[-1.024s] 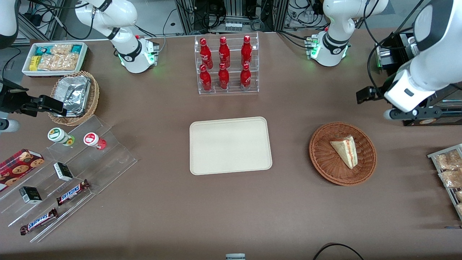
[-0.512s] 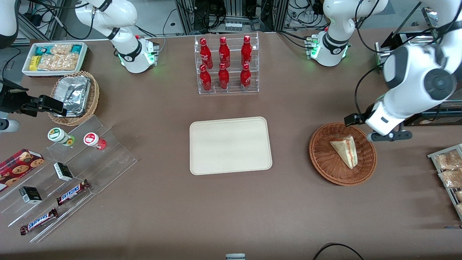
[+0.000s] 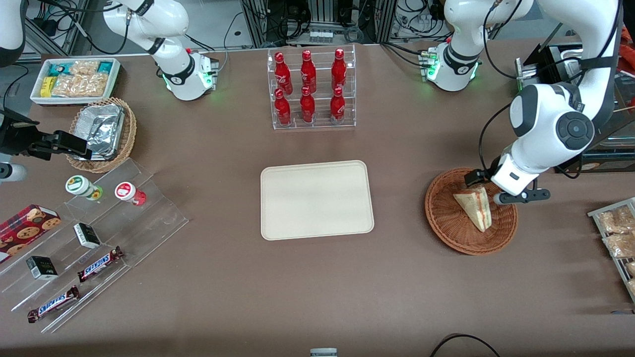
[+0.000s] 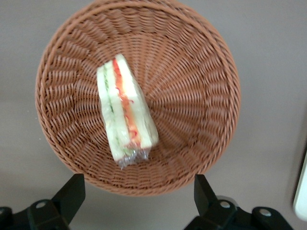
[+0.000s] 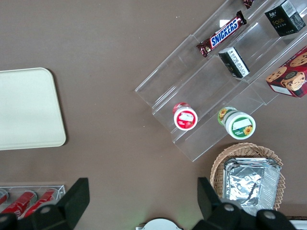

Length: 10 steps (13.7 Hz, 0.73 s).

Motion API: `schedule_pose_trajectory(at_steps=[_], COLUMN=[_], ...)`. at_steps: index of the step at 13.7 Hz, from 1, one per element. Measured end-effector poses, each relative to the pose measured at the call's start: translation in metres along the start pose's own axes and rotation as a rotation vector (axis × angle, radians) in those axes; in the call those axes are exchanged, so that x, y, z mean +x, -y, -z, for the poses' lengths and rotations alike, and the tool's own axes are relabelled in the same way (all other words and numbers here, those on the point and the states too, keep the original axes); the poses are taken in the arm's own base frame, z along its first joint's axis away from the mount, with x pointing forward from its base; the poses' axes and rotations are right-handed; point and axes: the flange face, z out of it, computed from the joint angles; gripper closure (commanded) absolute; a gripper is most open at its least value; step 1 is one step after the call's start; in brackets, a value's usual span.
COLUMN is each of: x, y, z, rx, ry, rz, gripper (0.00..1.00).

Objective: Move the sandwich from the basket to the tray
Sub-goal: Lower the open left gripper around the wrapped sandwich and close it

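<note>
The sandwich (image 3: 474, 207) (image 4: 125, 115), a wrapped pale wedge with red and green filling, lies in the round reddish-brown wicker basket (image 3: 441, 223) (image 4: 211, 143). My left gripper (image 3: 506, 186) (image 4: 139, 196) hangs open above the basket's rim on the edge farther from the front camera. Its two black fingers (image 4: 72, 191) stand wide apart with only rim and table between them, clear of the sandwich. The cream tray (image 3: 317, 200) (image 5: 29, 108) lies flat at the table's middle, toward the parked arm's end from the basket, with nothing on it.
A clear rack of red bottles (image 3: 310, 89) stands farther from the front camera than the tray. A wire rack of bagged snacks (image 3: 615, 233) sits at the working arm's end. Acrylic steps with snacks (image 3: 99, 233), a foil-filled tan basket (image 3: 101, 131) and a white bin (image 3: 74, 79) lie toward the parked arm's end.
The left arm has come almost straight down over the basket's rim. The sandwich, basket and tray have not moved.
</note>
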Motion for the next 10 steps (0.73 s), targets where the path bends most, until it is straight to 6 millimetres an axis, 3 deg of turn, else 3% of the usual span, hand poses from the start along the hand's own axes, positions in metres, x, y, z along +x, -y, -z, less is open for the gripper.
schedule_pose_trajectory(at_steps=[5,10], x=[0.011,0.015], y=[0.002,0.007], z=[-0.033,-0.053], rx=[-0.012,-0.012], ry=[-0.002,0.01], rz=[0.238,0.293], gripper=[0.0,0.0])
